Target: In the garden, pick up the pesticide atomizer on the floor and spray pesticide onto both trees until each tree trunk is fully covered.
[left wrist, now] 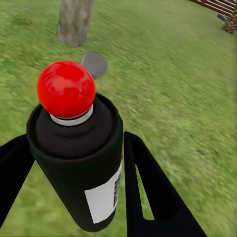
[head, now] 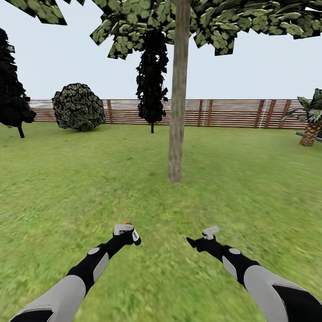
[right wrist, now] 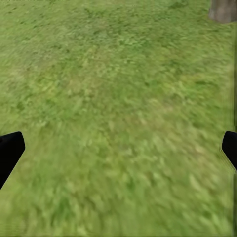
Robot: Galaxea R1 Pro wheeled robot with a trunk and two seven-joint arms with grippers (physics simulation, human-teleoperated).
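Note:
In the garden, one tree's straight grey-brown tree trunk [head: 177,112] rises from the lawn ahead of me, its leafy canopy [head: 210,20] overhead. My left gripper [head: 129,235] is shut on the pesticide atomizer [head: 126,230], which shows a small red dot on top. In the left wrist view the atomizer [left wrist: 74,148] is a dark can with a red ball cap and a white label, held between the two black fingers [left wrist: 158,197], with the trunk base [left wrist: 74,19] beyond. My right gripper [head: 199,241] is open and holds nothing; its fingertips [right wrist: 10,150] hang over bare grass, the trunk base [right wrist: 224,10] farther off.
A brown slatted fence [head: 232,112] closes the lawn at the back. A round shrub [head: 78,106] and dark conifers [head: 152,80] stand before it, and a short palm [head: 311,120] at the right edge. A small grey rounded shape [left wrist: 94,64] lies between atomizer and trunk.

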